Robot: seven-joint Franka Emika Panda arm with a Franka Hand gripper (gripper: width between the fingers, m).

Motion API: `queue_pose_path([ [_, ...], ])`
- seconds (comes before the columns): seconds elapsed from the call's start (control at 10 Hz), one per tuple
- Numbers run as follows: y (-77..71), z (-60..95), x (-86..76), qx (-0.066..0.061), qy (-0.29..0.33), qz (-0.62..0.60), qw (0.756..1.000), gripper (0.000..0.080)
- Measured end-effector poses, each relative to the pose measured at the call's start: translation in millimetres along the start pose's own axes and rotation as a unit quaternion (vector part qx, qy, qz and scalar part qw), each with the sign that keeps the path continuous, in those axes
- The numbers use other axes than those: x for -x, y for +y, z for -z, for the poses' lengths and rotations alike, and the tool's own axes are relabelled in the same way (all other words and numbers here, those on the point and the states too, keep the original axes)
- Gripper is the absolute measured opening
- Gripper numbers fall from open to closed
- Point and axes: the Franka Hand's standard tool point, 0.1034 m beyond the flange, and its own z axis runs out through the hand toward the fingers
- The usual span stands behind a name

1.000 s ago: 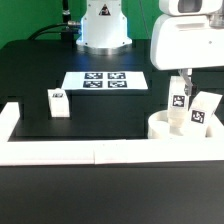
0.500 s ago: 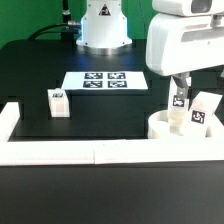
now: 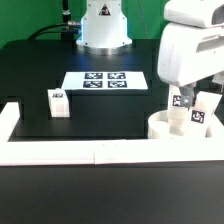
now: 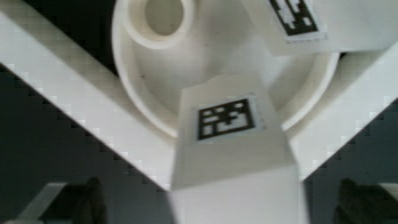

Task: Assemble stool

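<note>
since 1 s ago the arm's big white wrist housing [image 3: 192, 55] has been brought lower and toward the exterior view's left, and it is now hung right over the stool parts. the parts themselves are seen where they were.

from the exterior view's left: a long white border rail [image 3: 60, 152] is laid along the front of the black table [image 3: 110, 115], w/ a short return at its left end. a small white rectangular leg block [image 3: 58, 102], b/w tag on it, is stood alone just behind the rail's left part, well apart from the rest. further back, near centre, the thin flat white marker board [image 3: 105, 80] is laid flat, w/ the white robot base [image 3: 103, 25] behind it.

at the right, the low round white plastic disc seat [image 3: 170, 130] is set just behind the rail. two more tagged blocks are stood on it: an upright white leg block [image 3: 179, 103] and, just beside it, a tilted white leg block [image 3: 199, 114]. whether they are seated in sockets can't be told.

in the wrist view an open round socket [image 4: 160, 20] is shown in the seat. the two-finger gripper [image 4: 222, 200] is seen spread, w/ its blurred dark fingers [image 4: 63, 200] either side of one of those blocks. a dark gap is seen on at least one side, so nothing is clamped.
</note>
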Motion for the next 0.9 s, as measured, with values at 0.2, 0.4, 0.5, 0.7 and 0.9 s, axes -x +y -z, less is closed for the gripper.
queue_pose_path([
  [0.2,-2.3,-0.9,-2.1,0.000,0.001,-0.016,1.000,0.0649],
  [0.4,-1.4,-1.5,-1.2,0.000,0.000,-0.036,0.999,0.0519],
  [0.5,-1.2,-1.4,-1.2,0.000,0.000,-0.053,0.999,0.0379],
  [0.7,2.0,-2.3,1.6,0.001,-0.002,-0.125,0.992,0.0337],
  [0.9,6.3,-2.9,5.0,0.003,-0.003,-0.193,0.981,0.0337],
])
